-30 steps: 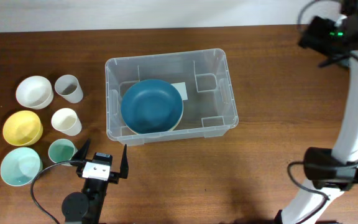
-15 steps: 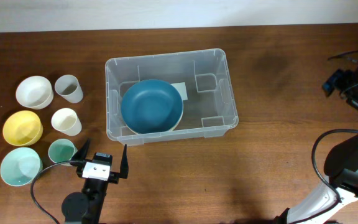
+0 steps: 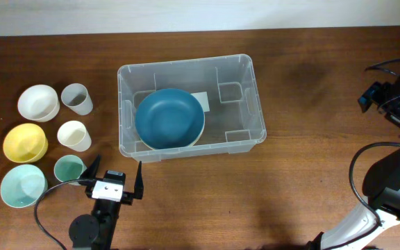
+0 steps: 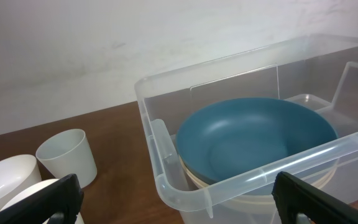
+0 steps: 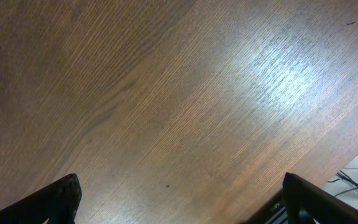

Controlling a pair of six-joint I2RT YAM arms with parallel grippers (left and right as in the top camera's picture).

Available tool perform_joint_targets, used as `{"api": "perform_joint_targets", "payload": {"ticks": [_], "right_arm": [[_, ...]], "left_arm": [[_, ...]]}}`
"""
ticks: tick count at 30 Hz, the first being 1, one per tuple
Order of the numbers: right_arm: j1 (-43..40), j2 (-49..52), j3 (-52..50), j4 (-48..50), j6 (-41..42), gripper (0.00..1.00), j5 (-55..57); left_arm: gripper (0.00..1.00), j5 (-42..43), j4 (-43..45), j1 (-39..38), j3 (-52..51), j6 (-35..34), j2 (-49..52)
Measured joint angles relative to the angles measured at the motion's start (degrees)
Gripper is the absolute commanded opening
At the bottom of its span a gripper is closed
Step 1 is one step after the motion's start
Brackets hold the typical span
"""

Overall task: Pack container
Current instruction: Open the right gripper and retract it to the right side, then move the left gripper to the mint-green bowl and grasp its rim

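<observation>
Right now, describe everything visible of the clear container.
The container is a large rectangular bin of clear plastic with rounded corners, a thick rim and ribbed inner walls. It stands upright and lidless on the wooden table. A white label shows on its base. At its left end a blue bowl sits nested in a cream bowl; the rest is bare.

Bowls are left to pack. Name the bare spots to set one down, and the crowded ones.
Bare: the container's right half beside the blue bowl; the tabletop between container and right arm. Crowded: the left edge, where three bowls and three cups cluster.
</observation>
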Motion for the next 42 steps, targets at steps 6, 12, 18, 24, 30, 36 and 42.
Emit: {"api": "perform_joint_targets", "payload": {"ticks": [6,12,18,24,30,36,42], "right_arm": [[0.0,0.0,0.0,0.0,0.0,0.99,0.0],[0.0,0.0,0.0,0.0,0.0,0.99,0.0],[0.0,0.0,0.0,0.0,0.0,0.99,0.0],[0.0,0.0,0.0,0.0,0.0,0.99,-0.2],[0.0,0.0,0.0,0.1,0.0,0.99,-0.3],[0.0,0.0,-0.1,0.2,0.0,0.99,-0.4],[0.0,0.0,-0.1,0.2,0.0,0.99,-0.5]], "left_arm": [[1.00,0.0,0.0,0.0,0.0,0.0,0.0],[1.00,0.0,0.1,0.0,0.0,0.0,0.0],[1.00,3.7,4.4,0.0,-0.1,-0.8,0.0],[1.00,4.7,7.0,0.0,5.7,-1.2,1.8],[1.00,2.6,-14.8,1.8,31.8,-1.0,21.2],[1.00,13.8,-46.6,5.2,69.4,4.5,50.1],[1.00,0.4,-55.3,6.4,85.5,-6.6,65.2]]}}
